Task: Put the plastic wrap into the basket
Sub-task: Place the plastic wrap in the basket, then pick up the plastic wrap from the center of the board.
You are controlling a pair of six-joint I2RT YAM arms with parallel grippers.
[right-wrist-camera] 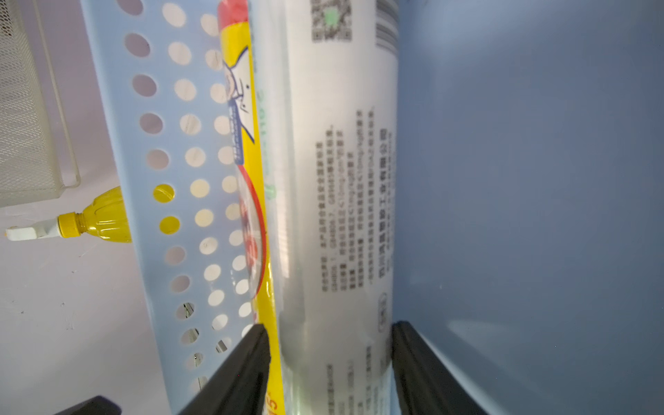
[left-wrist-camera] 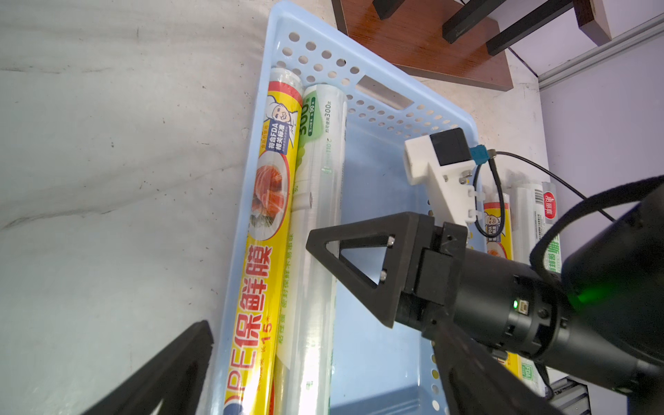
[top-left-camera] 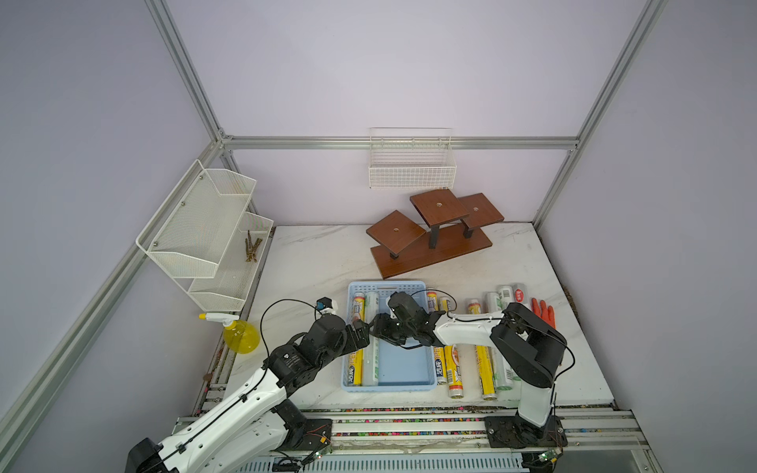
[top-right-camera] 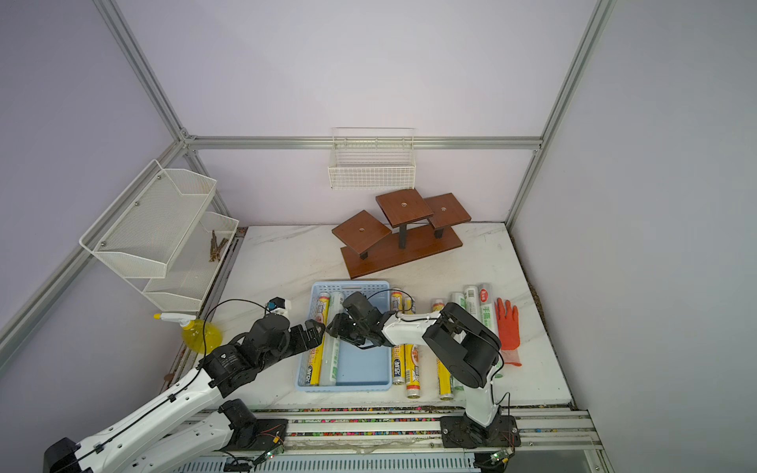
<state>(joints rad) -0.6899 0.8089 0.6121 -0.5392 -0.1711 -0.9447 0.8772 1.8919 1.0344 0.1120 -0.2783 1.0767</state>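
The light blue basket (top-left-camera: 405, 364) (top-right-camera: 360, 364) lies near the table's front. A yellow plastic wrap roll (top-left-camera: 355, 368) (left-wrist-camera: 269, 215) rests along its left wall, with a whitish roll (top-left-camera: 371, 368) (left-wrist-camera: 316, 197) (right-wrist-camera: 341, 179) beside it. My right gripper (top-left-camera: 381, 327) (right-wrist-camera: 330, 328) is low in the basket, its fingers on either side of the whitish roll, slightly parted from it. My left gripper (top-left-camera: 362, 329) (left-wrist-camera: 323, 377) hovers wide open over the basket's left side, holding nothing. Several more rolls (top-left-camera: 454, 368) lie on the table right of the basket.
A red glove (top-left-camera: 545, 313) lies right of the loose rolls. A wooden stepped stand (top-left-camera: 430, 241) stands behind the basket, with a white wire basket (top-left-camera: 411, 164) on the back wall. A mesh shelf (top-left-camera: 205, 237) and a yellow spray bottle (top-left-camera: 239, 333) are at the left.
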